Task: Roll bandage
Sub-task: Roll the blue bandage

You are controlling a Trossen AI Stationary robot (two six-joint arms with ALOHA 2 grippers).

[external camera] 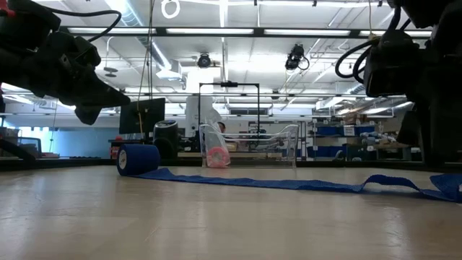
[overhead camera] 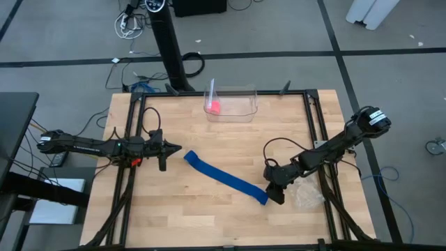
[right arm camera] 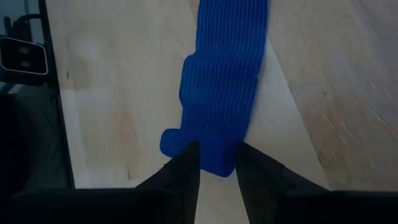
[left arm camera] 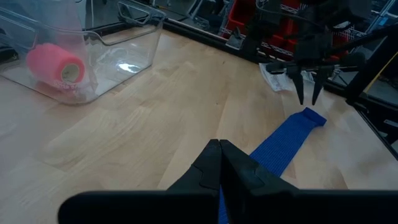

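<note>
The bandage [overhead camera: 226, 178] is a bright blue strip lying flat and slanting across the table. Its far-left end is wound into a small roll [external camera: 137, 159] that stands on its edge. My left gripper [overhead camera: 175, 148] is shut and hovers level just left of that roll, above it and clear of it. My right gripper [right arm camera: 214, 168] is open, slanting down over the strip's loose near-right end [right arm camera: 211, 152]. Its fingertips stand on either side of that end. In the left wrist view the right gripper [left arm camera: 309, 96] hangs just above the end [left arm camera: 311, 116].
A clear plastic box [overhead camera: 245, 106] holding a pink roll [overhead camera: 215, 107] stands at the far middle of the table. A crumpled clear bag [overhead camera: 308, 195] lies right of my right gripper. Black frame rails [overhead camera: 130, 139] run along both table sides. There is bare wood near the front edge.
</note>
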